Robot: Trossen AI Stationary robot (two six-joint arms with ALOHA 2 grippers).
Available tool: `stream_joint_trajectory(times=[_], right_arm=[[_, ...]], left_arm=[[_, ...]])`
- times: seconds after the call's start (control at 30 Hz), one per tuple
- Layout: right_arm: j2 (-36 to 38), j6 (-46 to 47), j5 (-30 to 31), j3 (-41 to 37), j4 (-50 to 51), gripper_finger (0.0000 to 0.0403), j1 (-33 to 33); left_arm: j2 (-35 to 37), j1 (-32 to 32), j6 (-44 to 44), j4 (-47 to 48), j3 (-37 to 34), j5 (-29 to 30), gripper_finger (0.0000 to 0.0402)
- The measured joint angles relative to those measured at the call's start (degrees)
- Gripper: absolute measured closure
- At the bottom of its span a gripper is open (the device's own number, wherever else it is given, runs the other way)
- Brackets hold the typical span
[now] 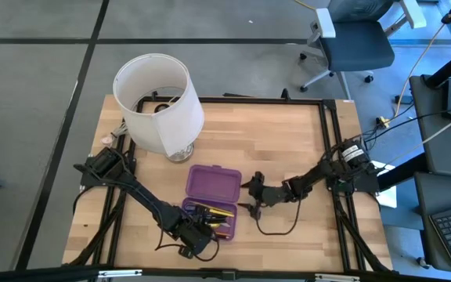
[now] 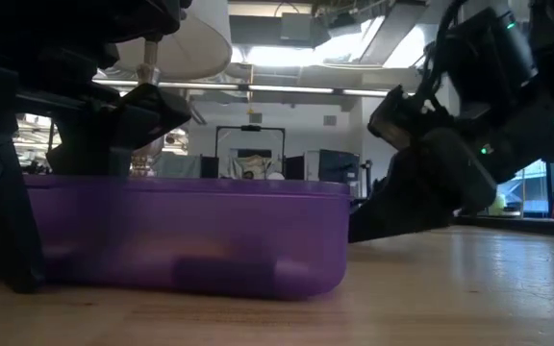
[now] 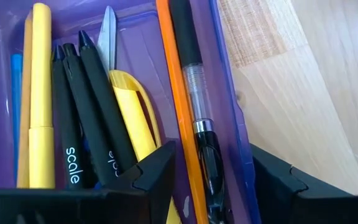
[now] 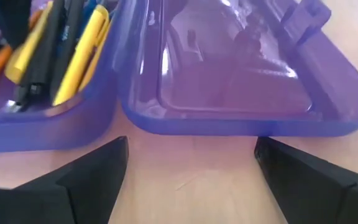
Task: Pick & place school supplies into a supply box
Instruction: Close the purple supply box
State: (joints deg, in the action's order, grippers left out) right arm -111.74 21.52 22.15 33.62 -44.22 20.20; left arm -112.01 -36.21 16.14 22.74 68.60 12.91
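The purple supply box (image 1: 211, 200) lies open on the table, its lid (image 4: 235, 74) flat beside its tray (image 3: 225, 93). In the tray lie a clear-and-black pen (image 3: 194, 93), an orange pencil (image 3: 176, 106), black markers (image 3: 86, 118), a yellow pen (image 3: 41, 93) and yellow-handled scissors (image 3: 129, 106). My left gripper (image 3: 219, 177) hangs open over the tray's near end (image 1: 198, 229). One finger stands inside the tray and one outside its wall, with the pen and the orange pencil between them. My right gripper (image 4: 191, 177) is open and low on the table, just right of the lid (image 1: 253, 196).
A big white lampshade (image 1: 160, 102) stands at the table's far left, behind the box. A black cable (image 1: 276, 227) loops on the wood below the right gripper. Bare wood (image 1: 288, 141) stretches to the right and beyond the box.
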Motion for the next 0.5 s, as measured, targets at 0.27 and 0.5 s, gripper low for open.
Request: stream_joint_trajectory(times=[0.27, 0.5], right_arm=[[-5.15, -14.34, 0.40, 0.05, -8.13, 0.0044, -3.81], [-5.77, -20.05, -2.27, 0.20, -9.95, 0.0044, -9.44]], left_arm=[[-1.06, 0.25, -3.72, -0.19, 0.31, -0.92, 0.0242], [-1.89, 0.82, -3.87, -0.07, 0.28, -3.59, 0.0242]])
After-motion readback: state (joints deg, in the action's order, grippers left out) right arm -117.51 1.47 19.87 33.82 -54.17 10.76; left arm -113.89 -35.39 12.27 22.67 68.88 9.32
